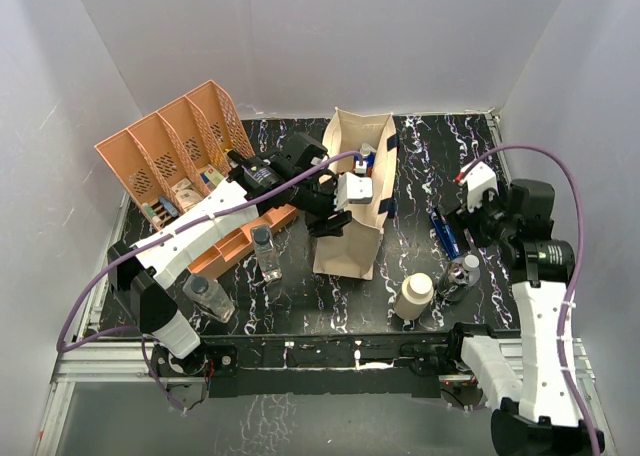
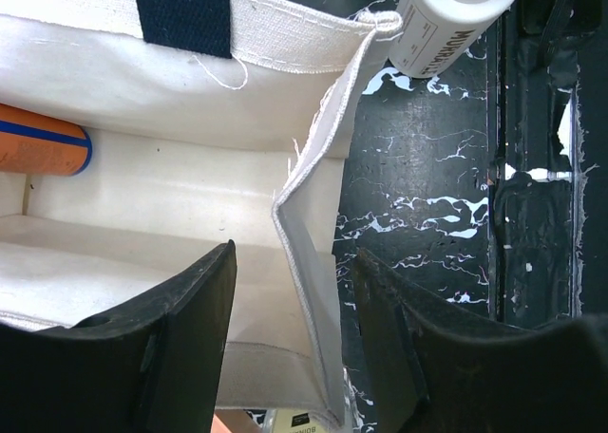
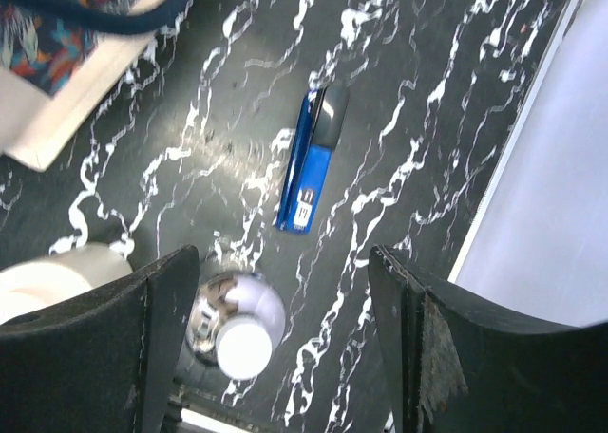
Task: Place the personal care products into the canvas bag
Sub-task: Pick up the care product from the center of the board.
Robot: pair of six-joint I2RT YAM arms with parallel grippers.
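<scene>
The cream canvas bag with navy handles stands mid-table. My left gripper hovers over it, open; in the left wrist view its jaws straddle the bag's side wall without pinching it. An orange tube lies inside the bag. Two clear dark-capped bottles stand left of the bag. A cream cylinder and a shiny white-capped bottle stand to the right. My right gripper is open and empty above that bottle.
An orange perforated tray with small packets stands at the back left, with an orange piece beside it. A slim blue flat object lies right of the bag. White walls enclose the table; the right wall is close.
</scene>
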